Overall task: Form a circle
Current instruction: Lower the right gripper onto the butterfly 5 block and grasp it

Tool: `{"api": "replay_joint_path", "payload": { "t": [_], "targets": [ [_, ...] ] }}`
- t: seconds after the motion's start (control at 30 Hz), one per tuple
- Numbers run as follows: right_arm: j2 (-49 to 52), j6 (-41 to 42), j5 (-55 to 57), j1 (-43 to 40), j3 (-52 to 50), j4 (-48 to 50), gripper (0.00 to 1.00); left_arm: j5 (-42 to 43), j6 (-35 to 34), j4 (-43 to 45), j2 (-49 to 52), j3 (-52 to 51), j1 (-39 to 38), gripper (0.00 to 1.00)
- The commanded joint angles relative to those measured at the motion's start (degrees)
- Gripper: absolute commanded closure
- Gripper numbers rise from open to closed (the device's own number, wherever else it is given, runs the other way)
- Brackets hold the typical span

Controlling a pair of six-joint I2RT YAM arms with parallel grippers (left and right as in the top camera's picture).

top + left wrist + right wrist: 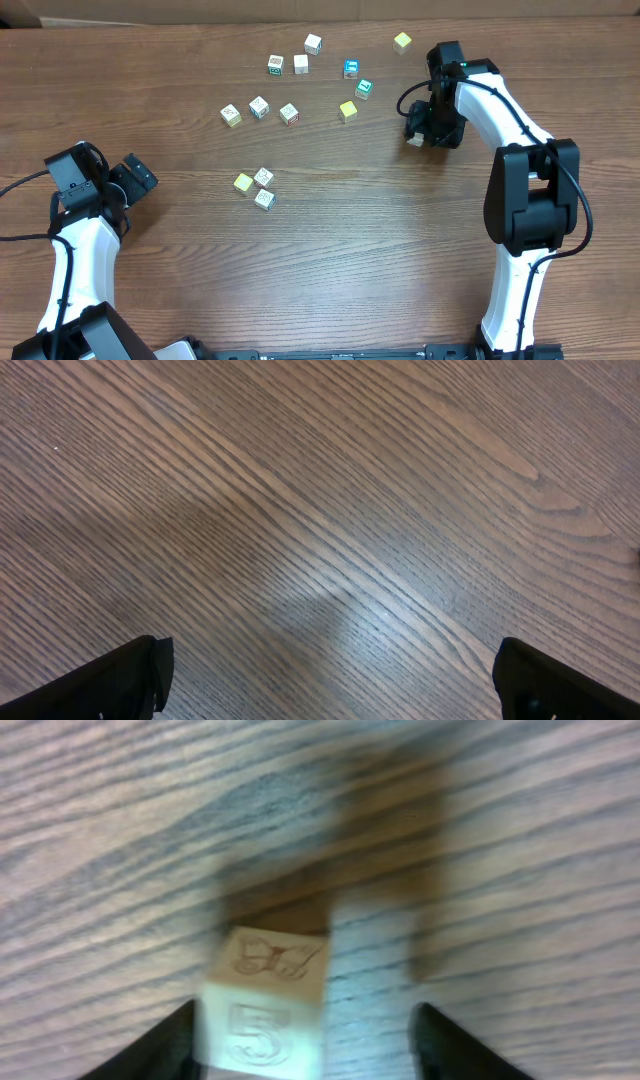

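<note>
- Lying mid-desk (360,250), the circle (263,178) shows three touching cubes, yellow toward the left arm, in a compact cluster with no clear long axis.
- It is well apart from the right gripper (418,136), whose jaws stand apart around a loose cube (265,1005).
- The left gripper (330,680), nearer it, is spread wide.

1. Brown wood-grain table (380,250), seen from above.
2. Left of its middle lies a tight cluster of three tiny cubes (264,177): one plain yellow, two pale wood with printed faces.
3. Farther back, loose scattered cubes (289,113) in pale wood, yellow and teal.
</note>
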Motion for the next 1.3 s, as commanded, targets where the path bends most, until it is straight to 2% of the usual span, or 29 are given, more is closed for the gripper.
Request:
{"api": "replay_joint_path", "payload": {
  "t": [0.0, 0.23, 0.5, 0.7, 0.77, 0.8, 0.9, 1.27],
  "targets": [
    [0.24, 0.35, 0.74, 1.22, -0.37, 0.66, 0.49, 0.17, -0.52, 0.07, -0.87, -0.13, 0.2, 0.0],
    [0.24, 3.96, 3.87, 2.45, -0.37, 1.97, 0.47, 0.17, -0.52, 0.04, -0.87, -0.13, 0.2, 0.01],
    [0.22, 3.85, 7.56, 2.45, -0.28, 2.29, 0.48, 0.17, -0.52, 0.07, -0.87, -0.13, 0.2, 0.0],
    [0.22, 3.89, 7.85, 2.45, 2.8, -0.28, 0.44, 0.17, -0.52, 0.07, -0.87, -0.13, 0.2, 0.01],
    [0.22, 3.89, 7.82, 2.45, 3.28, -0.63, 0.47, 0.17, -0.52, 0.07, -0.87, -0.13, 0.2, 0.0],
    [0.22, 3.89, 7.65, 2.54, 3.32, -0.76, 0.54, 0.17, -0.52, 0.07, -0.87, -0.13, 0.2, 0.01],
    [0.22, 3.89, 7.63, 2.93, 3.32, -0.92, 0.64, 0.17, -0.52, 0.07, -0.87, -0.13, 0.2, 0.0],
    [0.22, 3.91, 7.63, 4.28, 3.32, -0.52, 0.68, 0.17, -0.52, 0.07, -0.87, -0.13, 0.2, 0.0]
  ]
}}
